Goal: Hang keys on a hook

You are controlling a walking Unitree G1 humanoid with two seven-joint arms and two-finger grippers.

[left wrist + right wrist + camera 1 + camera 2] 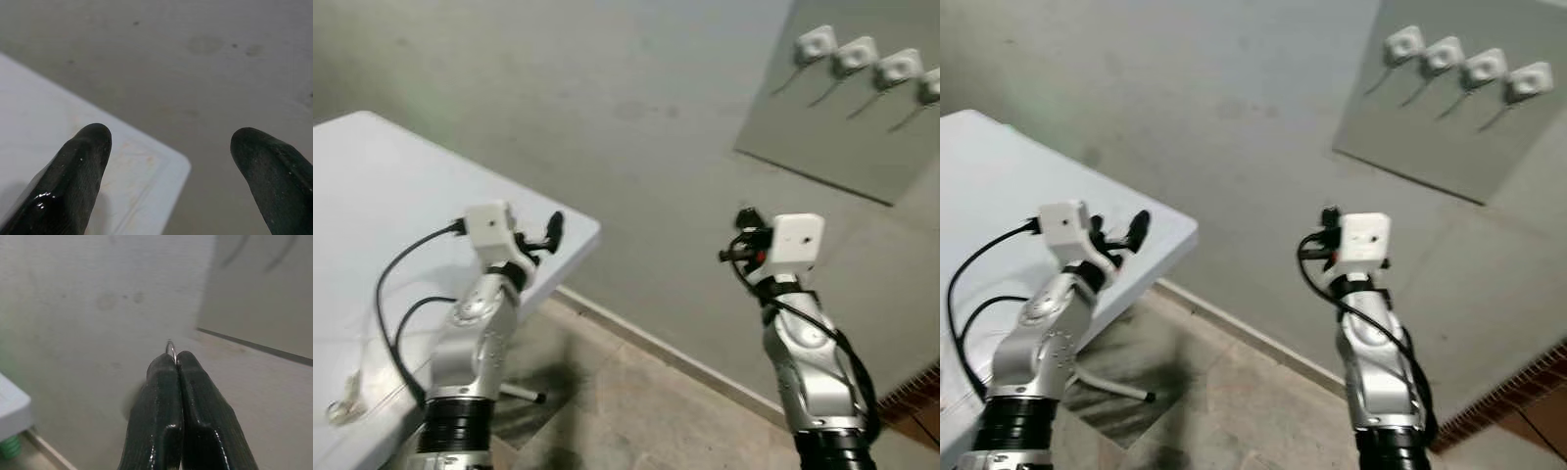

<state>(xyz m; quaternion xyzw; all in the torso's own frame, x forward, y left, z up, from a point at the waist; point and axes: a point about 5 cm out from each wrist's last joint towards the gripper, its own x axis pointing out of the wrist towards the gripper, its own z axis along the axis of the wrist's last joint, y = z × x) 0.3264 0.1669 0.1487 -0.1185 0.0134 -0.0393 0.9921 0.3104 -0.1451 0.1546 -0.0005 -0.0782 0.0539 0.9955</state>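
Four hooks [857, 61] sit in a row on a grey panel [847, 147] fixed to the wall, and everything the coming move turns on is how that row lies from the right gripper [175, 357]. The panel is up and to the right of the raised right gripper, farther along the wall, with the row's nearest end being its left one. In the right wrist view the panel's lower edge and the hooks' faint shadows sit off to one side of the fingertips, so the gripper is not yet aimed squarely at any hook.

The right gripper's two black fingers are pressed together, and a thin arc of wire, most likely the key ring [170, 348], pokes out just past the tips. The keys themselves cannot be made out; I judge they hang hidden below or behind the fingers. The ring stands edge-on between the pads, so its opening will need to be brought over a hook's upturned tip.

The right arm is clearly the nearer one to the panel. The left gripper [171, 147] is well apart from the panel, over the corner of the white table [372, 196], its fingers spread wide with nothing between them.

By my reading, the carry toward the hooks is underway and the hanging itself is not yet done.
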